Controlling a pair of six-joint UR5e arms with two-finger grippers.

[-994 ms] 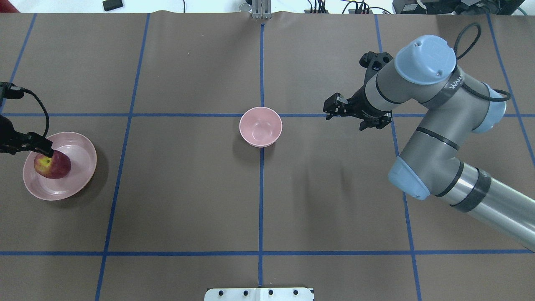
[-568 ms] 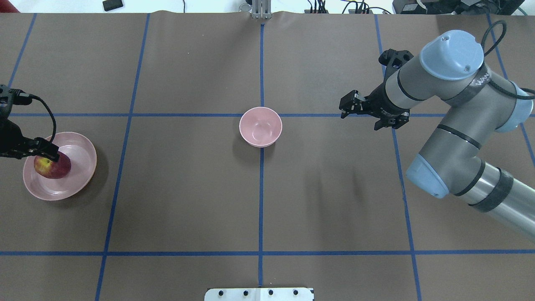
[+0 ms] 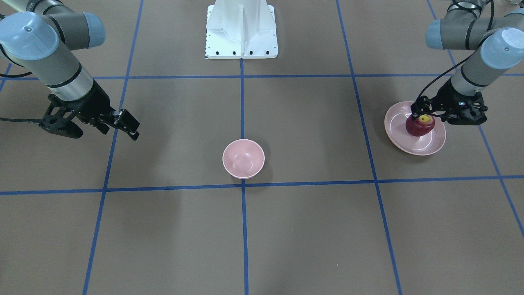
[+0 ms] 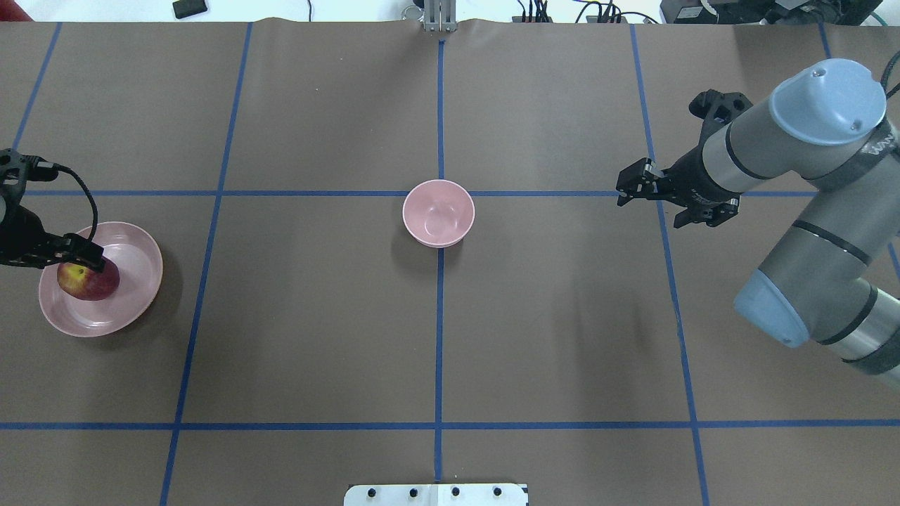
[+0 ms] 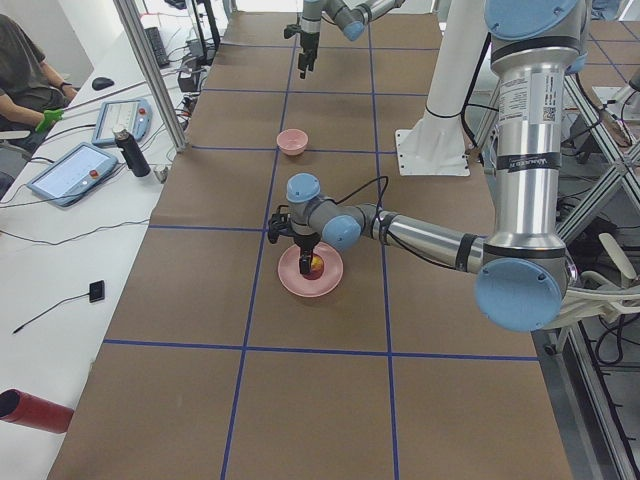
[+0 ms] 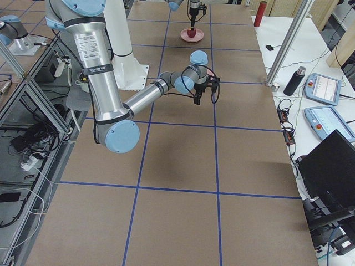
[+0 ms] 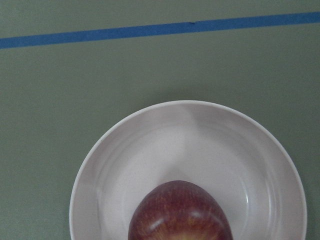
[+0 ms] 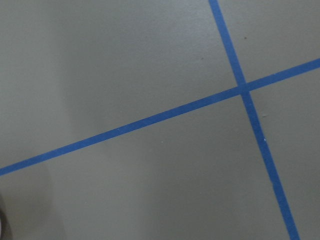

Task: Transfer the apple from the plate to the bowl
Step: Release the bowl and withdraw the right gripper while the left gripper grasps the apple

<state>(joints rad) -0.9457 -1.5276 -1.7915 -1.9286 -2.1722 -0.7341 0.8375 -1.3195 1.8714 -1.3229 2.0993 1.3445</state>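
A robotics lab: tape-gridded table [image 4: 316,316], teach pendants [image 6: 323,87], aluminium framing [image 5: 150,70].

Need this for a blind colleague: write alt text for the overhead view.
The left claw is down at the top of an apple lying on a pink plate at the table's left edge. A pink bowl stands empty at centre; the right claw hangs over the table far right.

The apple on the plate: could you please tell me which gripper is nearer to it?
Left. The left gripper hangs directly over the apple on the plate; the right gripper is far across the table, beyond the bowl.
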